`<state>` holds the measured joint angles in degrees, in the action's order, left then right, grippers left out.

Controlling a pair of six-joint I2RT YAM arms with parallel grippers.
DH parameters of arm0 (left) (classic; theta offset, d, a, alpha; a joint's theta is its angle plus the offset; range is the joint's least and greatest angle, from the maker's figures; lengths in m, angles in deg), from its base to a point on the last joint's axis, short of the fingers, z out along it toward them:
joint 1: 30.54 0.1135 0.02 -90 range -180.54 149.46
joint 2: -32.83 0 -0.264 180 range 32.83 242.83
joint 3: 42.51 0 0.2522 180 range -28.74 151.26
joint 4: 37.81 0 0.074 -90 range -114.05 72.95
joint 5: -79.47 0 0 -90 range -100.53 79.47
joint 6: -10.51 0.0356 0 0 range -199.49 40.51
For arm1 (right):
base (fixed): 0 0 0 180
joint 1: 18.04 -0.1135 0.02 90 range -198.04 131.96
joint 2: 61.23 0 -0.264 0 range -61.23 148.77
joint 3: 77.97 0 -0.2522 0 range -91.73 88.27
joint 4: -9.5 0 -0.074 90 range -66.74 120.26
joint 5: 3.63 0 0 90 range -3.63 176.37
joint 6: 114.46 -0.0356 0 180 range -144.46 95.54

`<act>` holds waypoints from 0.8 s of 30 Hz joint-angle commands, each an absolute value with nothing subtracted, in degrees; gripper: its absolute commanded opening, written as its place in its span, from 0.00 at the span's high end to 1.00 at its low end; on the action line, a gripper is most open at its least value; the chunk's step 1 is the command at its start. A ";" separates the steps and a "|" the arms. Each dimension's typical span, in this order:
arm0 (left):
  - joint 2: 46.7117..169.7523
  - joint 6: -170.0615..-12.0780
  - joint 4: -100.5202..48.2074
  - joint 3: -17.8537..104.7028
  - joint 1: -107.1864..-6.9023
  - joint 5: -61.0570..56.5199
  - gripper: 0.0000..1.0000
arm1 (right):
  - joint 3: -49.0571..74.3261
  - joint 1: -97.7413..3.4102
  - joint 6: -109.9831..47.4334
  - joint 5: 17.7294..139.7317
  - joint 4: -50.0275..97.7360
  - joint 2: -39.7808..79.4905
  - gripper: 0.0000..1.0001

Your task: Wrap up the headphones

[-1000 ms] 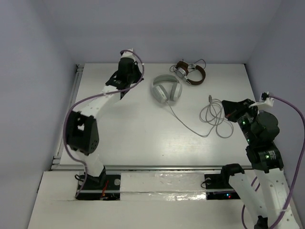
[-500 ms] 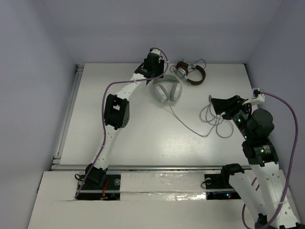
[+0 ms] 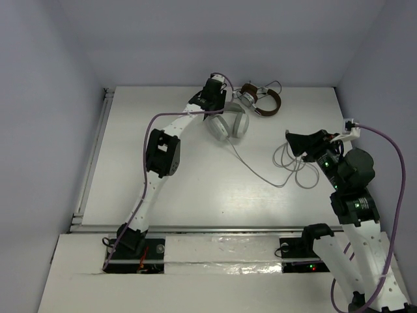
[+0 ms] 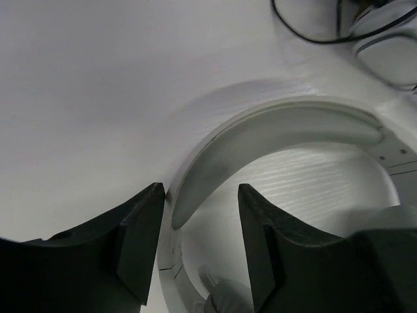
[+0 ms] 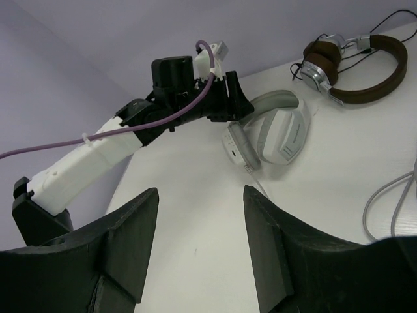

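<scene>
left arm (image 3: 159,153) and right arm (image 3: 355,195): white links dotted with small holes, joined by blocky black housings. a purple cable (image 3: 384,140) runs along each, zip-tied to the white link and ending in a white plug (image 3: 352,124) by the wrist. green lights (image 3: 329,166) glow on the right arm's joints. left pincer (image 4: 200,192) and right pincer (image 5: 202,195) have broad matte black fingers (image 5: 124,241).
</scene>
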<state>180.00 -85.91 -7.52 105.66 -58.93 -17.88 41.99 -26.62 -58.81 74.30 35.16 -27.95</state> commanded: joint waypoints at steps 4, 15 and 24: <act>180.13 -85.99 -8.23 102.83 -58.76 -17.65 0.50 | 41.86 -26.21 -58.65 72.84 32.40 -28.27 0.39; 170.76 -90.90 -10.86 90.20 -58.76 -23.18 1.00 | 41.86 -26.21 -58.47 72.57 33.10 -28.97 0.40; 147.20 -110.94 -26.23 54.07 -59.29 -25.38 0.76 | 42.65 -26.21 -57.77 67.30 32.40 -28.44 0.41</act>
<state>155.48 -102.78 -19.95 60.62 -59.04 -23.96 42.18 -26.62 -58.72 70.73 35.18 -28.56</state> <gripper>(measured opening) 0.201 0.597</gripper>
